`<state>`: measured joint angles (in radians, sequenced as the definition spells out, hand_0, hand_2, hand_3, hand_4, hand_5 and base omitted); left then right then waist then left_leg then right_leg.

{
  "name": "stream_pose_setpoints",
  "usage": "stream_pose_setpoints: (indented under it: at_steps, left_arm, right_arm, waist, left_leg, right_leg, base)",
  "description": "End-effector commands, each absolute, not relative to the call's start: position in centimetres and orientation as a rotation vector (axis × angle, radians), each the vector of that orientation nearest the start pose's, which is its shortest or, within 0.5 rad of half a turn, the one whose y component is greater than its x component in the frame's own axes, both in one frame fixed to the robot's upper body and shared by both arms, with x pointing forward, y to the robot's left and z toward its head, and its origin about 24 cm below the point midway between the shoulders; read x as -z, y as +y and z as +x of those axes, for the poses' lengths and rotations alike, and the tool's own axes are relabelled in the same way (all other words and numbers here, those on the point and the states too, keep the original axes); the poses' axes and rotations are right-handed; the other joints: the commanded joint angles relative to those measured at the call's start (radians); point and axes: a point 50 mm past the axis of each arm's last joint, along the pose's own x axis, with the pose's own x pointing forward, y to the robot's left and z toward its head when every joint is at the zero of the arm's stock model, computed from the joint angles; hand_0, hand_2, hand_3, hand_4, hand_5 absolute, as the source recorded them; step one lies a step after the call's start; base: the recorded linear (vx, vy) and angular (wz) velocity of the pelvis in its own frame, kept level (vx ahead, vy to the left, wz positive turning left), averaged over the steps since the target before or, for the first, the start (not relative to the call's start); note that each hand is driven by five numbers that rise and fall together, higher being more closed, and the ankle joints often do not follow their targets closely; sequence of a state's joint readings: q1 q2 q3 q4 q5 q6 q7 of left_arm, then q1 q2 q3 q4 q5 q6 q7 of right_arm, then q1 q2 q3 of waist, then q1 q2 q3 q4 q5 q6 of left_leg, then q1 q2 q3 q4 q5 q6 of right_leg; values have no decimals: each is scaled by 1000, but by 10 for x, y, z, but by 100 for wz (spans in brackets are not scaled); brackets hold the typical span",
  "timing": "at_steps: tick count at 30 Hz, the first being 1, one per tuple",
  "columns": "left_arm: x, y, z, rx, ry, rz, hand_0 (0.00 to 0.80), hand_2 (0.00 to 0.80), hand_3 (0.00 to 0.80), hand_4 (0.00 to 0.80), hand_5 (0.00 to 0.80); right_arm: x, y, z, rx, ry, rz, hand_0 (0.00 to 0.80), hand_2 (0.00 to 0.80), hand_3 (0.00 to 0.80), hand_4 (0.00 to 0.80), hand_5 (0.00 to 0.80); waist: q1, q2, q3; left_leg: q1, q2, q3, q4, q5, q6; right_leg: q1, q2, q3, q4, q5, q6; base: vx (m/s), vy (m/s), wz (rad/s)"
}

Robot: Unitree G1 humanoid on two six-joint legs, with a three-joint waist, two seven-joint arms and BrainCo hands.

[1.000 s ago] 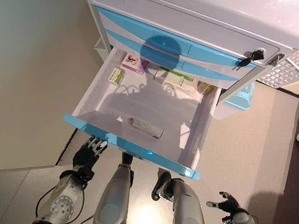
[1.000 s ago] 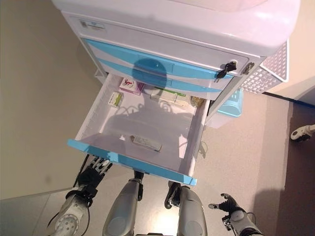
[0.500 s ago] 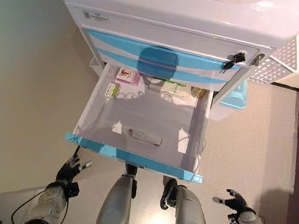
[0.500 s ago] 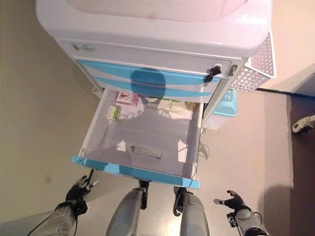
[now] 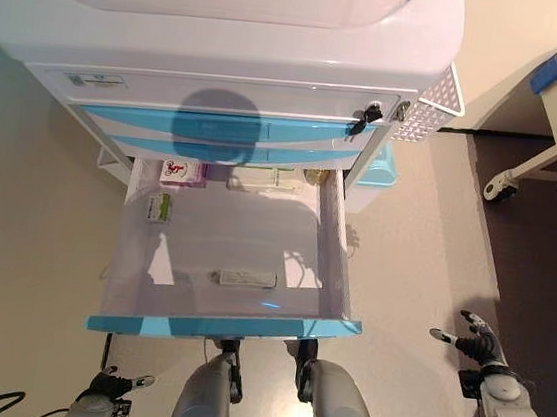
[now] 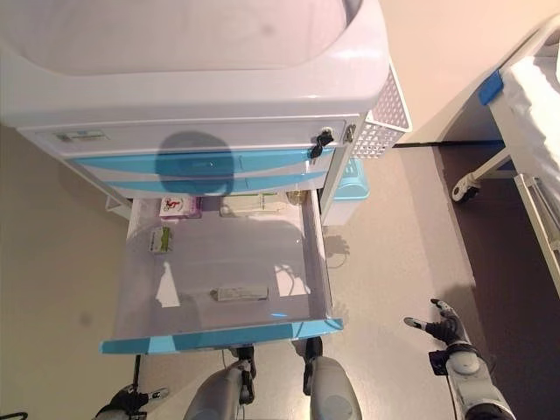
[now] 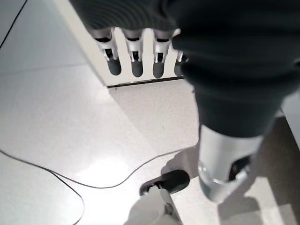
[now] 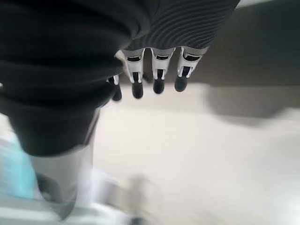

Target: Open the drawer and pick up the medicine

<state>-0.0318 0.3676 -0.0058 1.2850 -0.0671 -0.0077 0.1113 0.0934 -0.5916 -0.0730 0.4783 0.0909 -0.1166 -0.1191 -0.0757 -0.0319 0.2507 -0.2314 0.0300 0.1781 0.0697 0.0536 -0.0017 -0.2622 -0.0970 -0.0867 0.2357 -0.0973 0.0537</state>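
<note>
The bottom drawer (image 5: 225, 324) of a white cart stands pulled out, its blue front nearest me. A flat white medicine pack (image 5: 247, 278) lies near the drawer's front. At the back lie a pink-and-white box (image 5: 183, 173), a small green-and-white box (image 5: 160, 206), a long white box (image 5: 267, 178) and a small brownish item (image 5: 312, 176). My left hand (image 5: 109, 387) is low, below the drawer's front left corner, open and empty; its straight fingers (image 7: 136, 61) show over the floor. My right hand (image 5: 476, 344) is open and empty, far right of the drawer; its fingers (image 8: 157, 75) are straight.
The cart (image 5: 216, 50) has two shut blue drawers above and a key (image 5: 366, 118) in its lock. A white mesh basket (image 5: 426, 110) hangs on its right side above a blue bin (image 5: 378, 170). A bed frame on a wheel (image 5: 508, 184) stands at the far right.
The camera has risen and swung, so the whole cart has shifted. My left hand has dropped away from the drawer's front. My right hand has moved further out to the right.
</note>
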Motion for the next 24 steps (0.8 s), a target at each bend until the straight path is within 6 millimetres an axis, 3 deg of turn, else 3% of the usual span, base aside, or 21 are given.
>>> stream_pose_setpoints:
  at_steps: [1, 3, 4, 5, 6, 10, 16, 24]
  left_arm:
    - [140, 308, 81, -402, 1247, 367, 0, 0, 0, 0, 0]
    - [142, 304, 81, -379, 1247, 366, 0, 0, 0, 0, 0]
    - [142, 304, 81, -379, 1246, 366, 0, 0, 0, 0, 0]
    - [143, 301, 82, -370, 1239, 358, 0, 0, 0, 0, 0]
    - [142, 301, 82, -370, 1239, 358, 0, 0, 0, 0, 0]
    - [144, 296, 85, -343, 1235, 348, 0, 0, 0, 0, 0]
    - [144, 295, 89, -302, 1237, 384, 0, 0, 0, 0, 0]
    - [143, 293, 96, -278, 1213, 414, 0, 0, 0, 0, 0]
  right_arm:
    - [-34, -335, 214, 296, 183, -537, 0, 0, 0, 0, 0]
    - [-65, -318, 217, 190, 26, -503, 0, 0, 0, 0, 0]
    - [-65, -318, 217, 190, 26, -503, 0, 0, 0, 0, 0]
    - [-83, -303, 217, 107, -64, -473, 0, 0, 0, 0, 0]
    - [-83, -303, 217, 108, -64, -473, 0, 0, 0, 0, 0]
    - [-118, -268, 213, -114, -233, -456, 0, 0, 0, 0, 0]
    - [-150, -217, 210, -445, -358, -535, 0, 0, 0, 0, 0]
    - [-150, -180, 224, -628, -394, -570, 0, 0, 0, 0, 0]
  waist:
    - [-10, -46, -12]
    - [-18, -56, -13]
    - [-17, -56, -16]
    - [-18, -61, -14]
    - [-17, -61, -16]
    - [-17, -74, -17]
    - [9, -92, -16]
    - [50, -87, -4]
  left_leg:
    - [1, -39, -12, -20, -7, 0]
    - [11, -40, -4, -19, -14, 0]
    - [8, -40, -3, -20, -11, 0]
    - [11, -39, 2, -15, -16, 0]
    - [8, -40, 3, -16, -13, 0]
    - [4, -38, 10, -5, -20, -1]
    - [-11, -37, 3, 4, -19, -4]
    - [-29, -42, -29, -5, -4, -5]
  right_leg:
    - [-28, -44, 48, -120, 194, 84]
    - [-21, -46, 55, -124, 197, 87]
    - [-24, -46, 56, -126, 200, 87]
    - [-22, -46, 60, -126, 199, 89]
    - [-25, -46, 61, -128, 202, 88]
    - [-24, -46, 66, -136, 208, 91]
    - [-26, -48, 53, -143, 214, 90]
    - [-21, -57, 17, -148, 210, 86]
  base:
    - [37, 16, -13]
    - [17, 17, -6]
    - [15, 21, -8]
    - [-2, 10, -8]
    - [2, 12, -10]
    - [-4, -1, -7]
    - [-9, -12, -1]
    - [-22, -23, 12]
